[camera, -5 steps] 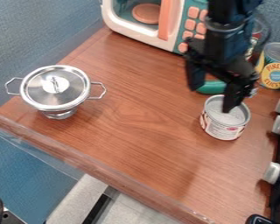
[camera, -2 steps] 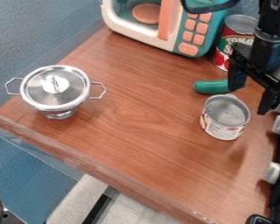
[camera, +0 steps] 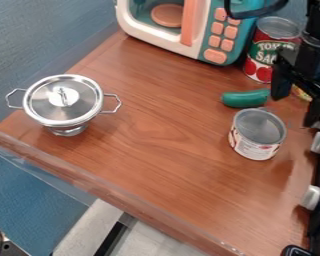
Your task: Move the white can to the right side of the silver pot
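Hanging wide, one tool; one white can; one silver pot; one microwave

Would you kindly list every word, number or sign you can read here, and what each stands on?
"TOM": on the tall red-and-green metal can.
"SA": below that, on the same can; the rest of both words cannot be read.
Print on the short white metal can: too small to read.
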You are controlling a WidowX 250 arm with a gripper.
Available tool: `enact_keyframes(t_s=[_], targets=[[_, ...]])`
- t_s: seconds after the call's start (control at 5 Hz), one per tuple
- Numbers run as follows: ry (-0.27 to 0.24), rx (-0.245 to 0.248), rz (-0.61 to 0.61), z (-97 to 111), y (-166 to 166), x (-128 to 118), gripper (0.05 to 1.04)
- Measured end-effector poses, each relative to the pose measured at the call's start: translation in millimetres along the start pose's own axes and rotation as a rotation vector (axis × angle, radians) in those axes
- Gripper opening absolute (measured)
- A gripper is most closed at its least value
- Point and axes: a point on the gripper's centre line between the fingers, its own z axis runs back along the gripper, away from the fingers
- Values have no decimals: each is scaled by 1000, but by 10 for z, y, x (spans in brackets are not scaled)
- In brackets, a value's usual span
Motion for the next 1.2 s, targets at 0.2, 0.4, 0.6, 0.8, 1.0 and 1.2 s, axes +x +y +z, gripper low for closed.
enact_keyframes(t_s=[0.2,0.4,0.6,0.8,1.0,1.2], targets=[[15,-1,-7,-71,4,3,999],[19,1,-22,-112,5,-30,999],[64,-16,-47,-228,-12,-194,998],[94,-15,-79,-271,5,-283,999],[123,-16,-118,-286,24,-350,999],[152,-23,-150,-237,76,-476,999]])
